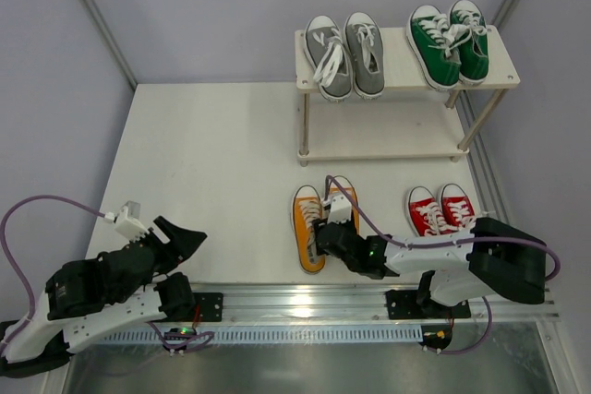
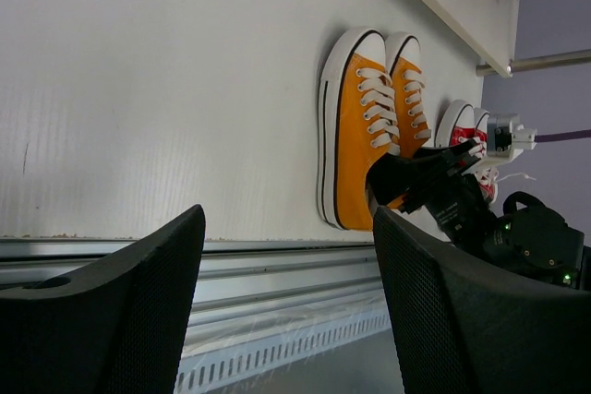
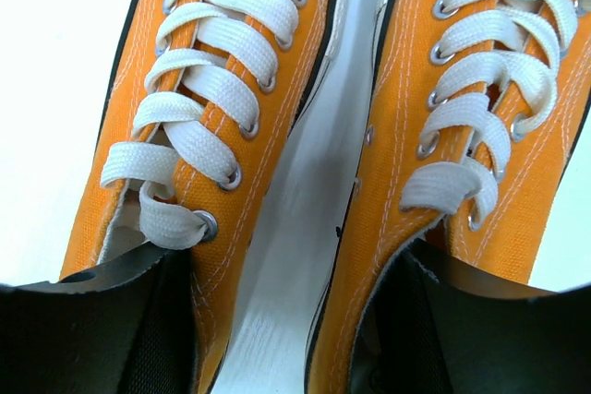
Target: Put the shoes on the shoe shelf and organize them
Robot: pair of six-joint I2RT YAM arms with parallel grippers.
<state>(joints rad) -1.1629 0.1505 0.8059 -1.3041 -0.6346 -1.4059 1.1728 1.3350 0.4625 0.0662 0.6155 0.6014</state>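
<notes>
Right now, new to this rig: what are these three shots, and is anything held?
Two robot arms sit at the near edge of a white table. The wide shot looks down from above and behind; the other two come from wrist cameras. A grey pair and a green pair stand on top of the shoe shelf; an orange pair and a red pair lie on the table. The left gripper is open and empty. The right gripper is at the orange pair's heels, open, one finger at each shoe's opening, nothing gripped.

Free lower board (image 1: pixel 383 147) behind orange shoes (image 1: pixel 309 223)
</notes>
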